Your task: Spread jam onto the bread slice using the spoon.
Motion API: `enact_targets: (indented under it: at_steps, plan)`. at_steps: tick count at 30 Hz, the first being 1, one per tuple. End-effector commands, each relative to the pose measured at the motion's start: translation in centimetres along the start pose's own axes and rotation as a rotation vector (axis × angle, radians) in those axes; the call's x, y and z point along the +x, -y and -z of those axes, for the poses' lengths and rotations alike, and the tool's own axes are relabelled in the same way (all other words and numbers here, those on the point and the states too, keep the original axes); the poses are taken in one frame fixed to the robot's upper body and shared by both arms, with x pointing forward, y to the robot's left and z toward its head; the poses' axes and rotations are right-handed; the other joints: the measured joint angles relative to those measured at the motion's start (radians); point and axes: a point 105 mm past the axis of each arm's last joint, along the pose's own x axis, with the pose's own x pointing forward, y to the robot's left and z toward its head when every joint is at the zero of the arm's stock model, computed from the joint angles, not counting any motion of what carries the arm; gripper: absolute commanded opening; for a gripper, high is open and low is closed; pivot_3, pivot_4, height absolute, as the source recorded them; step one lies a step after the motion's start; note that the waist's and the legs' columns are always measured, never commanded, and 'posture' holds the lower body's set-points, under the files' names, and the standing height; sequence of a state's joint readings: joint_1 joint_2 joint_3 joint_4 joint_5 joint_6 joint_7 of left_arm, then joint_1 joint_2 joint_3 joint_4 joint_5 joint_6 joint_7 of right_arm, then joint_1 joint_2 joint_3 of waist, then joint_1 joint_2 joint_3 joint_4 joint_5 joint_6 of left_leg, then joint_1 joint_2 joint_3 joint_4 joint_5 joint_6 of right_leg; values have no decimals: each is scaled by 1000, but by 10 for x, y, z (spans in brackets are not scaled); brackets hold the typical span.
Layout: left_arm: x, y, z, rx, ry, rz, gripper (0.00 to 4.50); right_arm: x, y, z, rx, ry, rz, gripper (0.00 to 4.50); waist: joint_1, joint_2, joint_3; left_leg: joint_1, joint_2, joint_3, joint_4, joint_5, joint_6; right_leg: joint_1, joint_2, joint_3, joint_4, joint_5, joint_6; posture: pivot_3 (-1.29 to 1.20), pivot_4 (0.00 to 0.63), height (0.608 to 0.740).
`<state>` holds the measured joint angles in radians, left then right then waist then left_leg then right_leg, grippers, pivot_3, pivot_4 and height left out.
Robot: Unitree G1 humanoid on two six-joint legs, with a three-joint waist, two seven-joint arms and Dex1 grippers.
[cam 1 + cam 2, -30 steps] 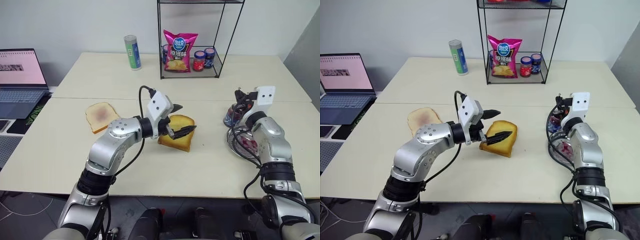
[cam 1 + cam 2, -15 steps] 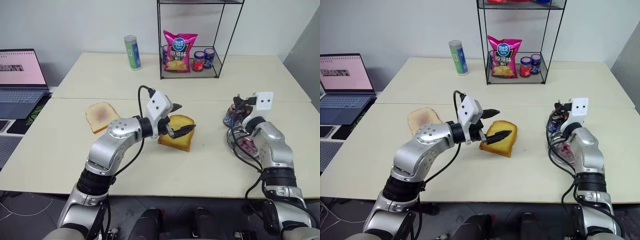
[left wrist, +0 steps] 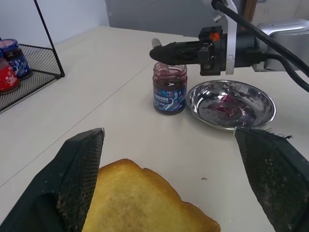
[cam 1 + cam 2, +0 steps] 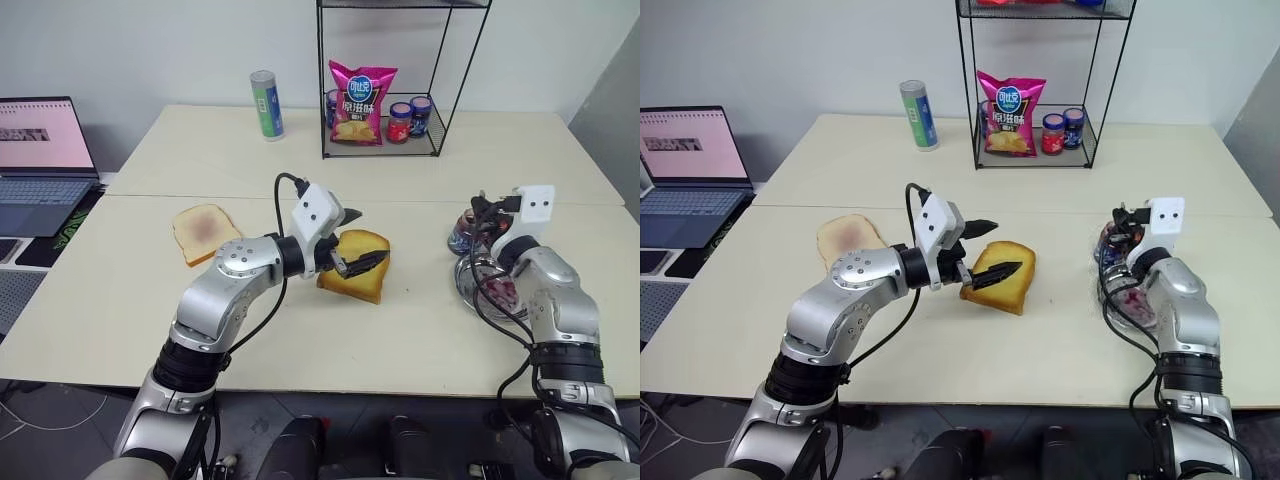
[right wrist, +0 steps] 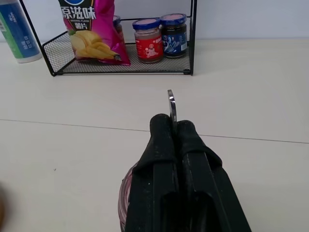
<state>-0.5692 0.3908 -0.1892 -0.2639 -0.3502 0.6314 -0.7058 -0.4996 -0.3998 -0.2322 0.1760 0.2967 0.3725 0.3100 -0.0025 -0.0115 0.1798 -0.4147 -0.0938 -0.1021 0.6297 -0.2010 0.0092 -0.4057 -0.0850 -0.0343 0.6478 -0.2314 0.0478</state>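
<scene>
I'm seeing bright, even, diffuse light casting only soft shadows on the table. The steel dish is glinting with mild glare, and nearby fingers are looking blurred.

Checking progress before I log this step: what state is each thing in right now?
left gripper: open, fingers above the bread slice
bread slice: tilted, no jam on its face
right gripper: shut on the spoon
spoon: held in the open jam jar
steel dish: smeared with jam
</scene>
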Motion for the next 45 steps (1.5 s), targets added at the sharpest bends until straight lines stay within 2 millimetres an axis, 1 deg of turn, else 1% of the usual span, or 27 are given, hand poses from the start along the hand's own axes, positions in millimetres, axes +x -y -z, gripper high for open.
enact_targets:
  at_steps: [1,8,14,21,25,28,32,41,45]
  plan:
    - [-4,-6,-10,33,31,-35,4500,-2,6,-11,-23,8,-2,15,0,0,0,0,0,0,0,0,0,0,0,0,0,0,0,0,150,740]
    - [-5,-9,-10,39,31,-49,4500,-11,7,-19,-56,-4,-33,15,2,0,0,0,0,0,0,0,0,0,0,0,0,0,0,0,150,740]
    - [-4,-11,-10,41,31,-55,4500,-23,5,-23,-80,-46,-69,15,3,0,0,0,0,0,0,0,0,0,0,0,0,0,0,0,150,740]
    - [-3,-13,-10,47,34,-56,4500,-31,7,-23,-63,-86,-64,15,2,0,0,-1,0,0,0,0,0,0,0,0,-1,0,0,0,150,740]
    - [-1,-14,-11,49,38,-56,4500,-29,14,-22,49,-78,-3,15,3,0,0,-1,0,0,0,0,0,0,-1,0,-1,0,0,0,150,740]
    - [-1,-14,-11,51,39,-55,4500,-25,16,-24,135,-62,23,15,2,0,0,-1,0,0,0,0,0,0,-1,0,0,0,0,0,150,740]
    - [0,-15,-11,57,41,-56,4500,-14,21,-35,291,-13,81,15,1,0,0,-1,0,0,0,0,0,0,0,0,0,0,0,0,150,740]
    - [-1,-16,-9,58,40,-62,4500,-13,32,-40,392,-5,130,15,1,0,0,-1,0,0,0,0,0,-1,0,0,0,0,0,0,150,740]
    - [-1,-16,-9,57,40,-62,4500,-17,35,-44,435,-3,140,15,0,0,0,-1,0,0,0,0,0,-1,0,0,0,0,0,0,150,740]
